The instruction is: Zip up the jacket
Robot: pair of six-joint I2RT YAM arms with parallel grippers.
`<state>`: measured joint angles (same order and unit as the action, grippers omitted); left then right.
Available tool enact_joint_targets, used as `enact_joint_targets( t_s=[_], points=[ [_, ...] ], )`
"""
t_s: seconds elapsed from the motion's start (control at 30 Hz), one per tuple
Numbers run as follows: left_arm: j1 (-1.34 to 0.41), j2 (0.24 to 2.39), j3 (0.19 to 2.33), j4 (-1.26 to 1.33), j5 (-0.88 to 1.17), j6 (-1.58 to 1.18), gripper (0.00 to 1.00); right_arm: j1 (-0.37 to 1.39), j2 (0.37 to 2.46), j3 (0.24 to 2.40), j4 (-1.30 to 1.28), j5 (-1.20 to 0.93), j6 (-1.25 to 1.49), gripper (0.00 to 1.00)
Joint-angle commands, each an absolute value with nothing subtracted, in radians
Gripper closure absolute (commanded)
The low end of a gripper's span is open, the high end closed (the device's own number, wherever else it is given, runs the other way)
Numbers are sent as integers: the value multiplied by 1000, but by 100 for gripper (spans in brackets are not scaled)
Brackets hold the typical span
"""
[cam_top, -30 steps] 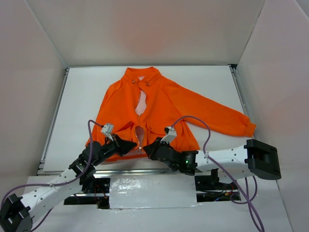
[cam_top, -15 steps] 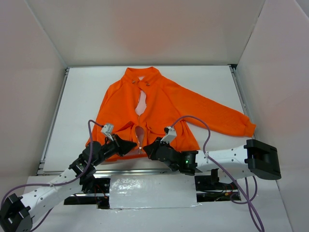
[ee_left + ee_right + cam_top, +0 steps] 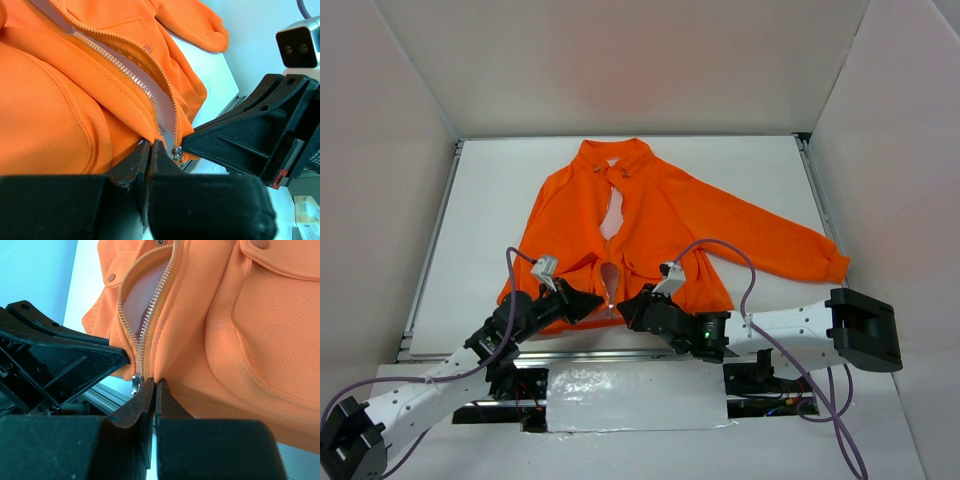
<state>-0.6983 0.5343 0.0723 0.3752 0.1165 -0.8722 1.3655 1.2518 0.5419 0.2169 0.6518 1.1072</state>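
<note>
The orange jacket [image 3: 650,220] lies flat on the white table, collar at the far side, its silver zipper open along most of its length. The zipper slider [image 3: 177,153] sits at the bottom hem and also shows in the right wrist view [image 3: 135,383]. My left gripper [image 3: 592,301] is shut on the hem just left of the slider [image 3: 150,145]. My right gripper [image 3: 625,306] is shut on the hem just right of it [image 3: 155,384]. The two grippers face each other, almost touching.
White walls enclose the table [image 3: 500,200] on three sides. A metal rail [image 3: 620,355] runs along the near edge under the hem. The jacket's right sleeve [image 3: 790,245] stretches toward the right wall. A foil-covered patch [image 3: 635,398] lies between the arm bases.
Almost nothing has changed; the left arm has shifted very slightly, and both grippers stay shut on the hem.
</note>
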Motion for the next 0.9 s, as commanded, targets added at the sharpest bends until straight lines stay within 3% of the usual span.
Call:
enact_joint_targets(
  t_s=[0.0, 0.87],
  points=[
    [-707, 525, 118, 442, 132, -888, 100, 1365, 1255, 563, 258, 692, 1095, 100],
    [-707, 506, 110, 428, 118, -891, 100, 1367, 1252, 554, 272, 684, 1091, 100]
  ],
)
